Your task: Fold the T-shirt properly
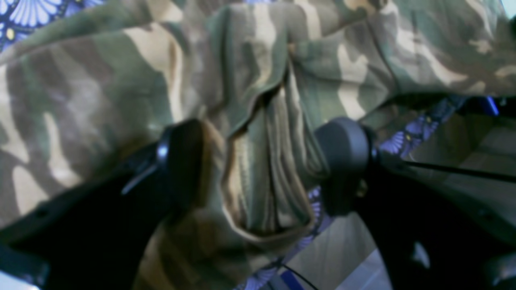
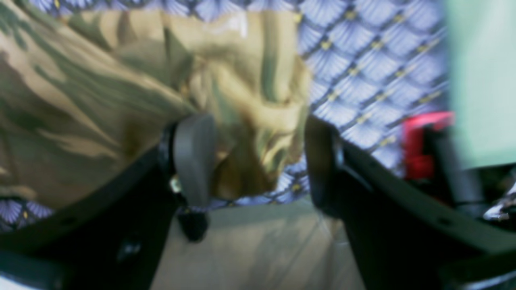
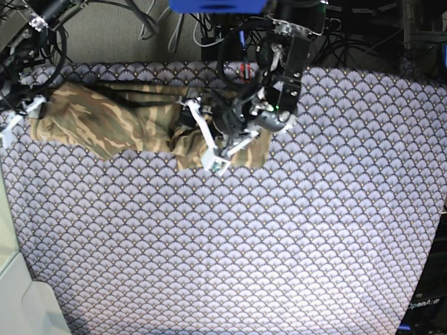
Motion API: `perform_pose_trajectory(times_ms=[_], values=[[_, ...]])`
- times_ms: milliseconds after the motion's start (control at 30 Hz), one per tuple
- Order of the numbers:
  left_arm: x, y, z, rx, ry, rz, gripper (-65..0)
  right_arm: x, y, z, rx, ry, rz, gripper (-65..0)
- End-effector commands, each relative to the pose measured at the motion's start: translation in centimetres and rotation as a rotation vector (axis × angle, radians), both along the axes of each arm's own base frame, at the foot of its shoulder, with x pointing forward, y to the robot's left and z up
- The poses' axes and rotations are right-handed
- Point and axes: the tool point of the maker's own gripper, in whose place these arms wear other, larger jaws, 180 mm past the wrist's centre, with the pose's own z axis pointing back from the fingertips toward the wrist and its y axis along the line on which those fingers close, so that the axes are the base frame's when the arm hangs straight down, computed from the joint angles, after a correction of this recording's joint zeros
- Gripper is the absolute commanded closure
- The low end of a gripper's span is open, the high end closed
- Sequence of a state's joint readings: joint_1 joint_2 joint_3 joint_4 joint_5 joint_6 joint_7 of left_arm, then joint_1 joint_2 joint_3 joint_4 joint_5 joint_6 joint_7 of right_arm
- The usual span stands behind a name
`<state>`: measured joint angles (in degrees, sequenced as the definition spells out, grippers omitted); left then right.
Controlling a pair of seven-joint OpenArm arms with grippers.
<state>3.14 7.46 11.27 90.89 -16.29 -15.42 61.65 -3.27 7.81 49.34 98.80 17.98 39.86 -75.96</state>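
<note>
You've got the T-shirt [image 3: 119, 118] lying along the far edge of the purple scallop-patterned cloth [image 3: 230, 244], stretched out in a rumpled band from the far left corner towards the middle, where it bunches into a thicker wad.

Look at your left gripper [image 1: 258, 161] through its wrist camera: the two dark fingers [image 1: 342, 157] stand wide apart, and a loose fold of camouflage fabric hangs right between them. The fold brushes against the finger on the picture's right side, but the other finger stands clear of it, so nothing is pinched there; the jaws are spread around the cloth. In the base view your left arm [image 3: 279, 77] reaches down from the far edge and sits over that bunched end of the shirt.

Now your right gripper [image 2: 258, 161]: its wrist camera shows the jaws spread as well. A crumpled tan and olive corner of the shirt lies between the fingers [image 2: 193, 157], close against the one on the picture's left, with patterned cloth showing beside the other. The view is blurred, yet the gap is plain, and no grip is made. In the base view this arm sits at the far left corner, at the shirt's other end.

A red part [image 2: 423, 145] shows beyond the right gripper, too blurred to identify.
</note>
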Motion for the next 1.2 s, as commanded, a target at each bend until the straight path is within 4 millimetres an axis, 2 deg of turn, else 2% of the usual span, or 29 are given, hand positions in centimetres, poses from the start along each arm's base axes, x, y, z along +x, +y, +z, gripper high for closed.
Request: perform_pose_trajectory(times_ms=[0,167,400,500,800,1100,1167], values=[[0.8,-0.7,1.4,-0.037,-0.039,0.000,-43.8,0.6,-0.9,0.8,-0.021,-0.021,0.002,-36.5],[0.8,-0.7,1.4,-0.039,-0.039,0.000,-43.8,0.3,-1.0,0.1,0.001,-0.003,0.000,-36.5],[0.8,-0.8,1.5,-0.040,-0.040,0.000,-43.8,1.9,1.5,-2.8,0.077,0.000,0.076,-36.5],[0.8,-0.7,1.4,-0.037,-0.039,-0.001,-43.8,2.1,1.8,-3.5,0.098,-0.009,0.075,-36.5],[0.8,-0.6,1.4,-0.035,-0.039,-0.001,-43.8,2.7,0.1,-2.8,0.072,-0.011,0.073,-37.3],[0.8,-0.5,1.4,-0.034,-0.041,-0.001,-43.8,2.3,0.2,-3.3,0.090,0.018,0.068,-37.6],[0.8,-0.5,1.4,-0.034,-0.041,-0.001,-43.8,2.3,0.2,-3.4,0.091,0.021,0.068,-40.9]])
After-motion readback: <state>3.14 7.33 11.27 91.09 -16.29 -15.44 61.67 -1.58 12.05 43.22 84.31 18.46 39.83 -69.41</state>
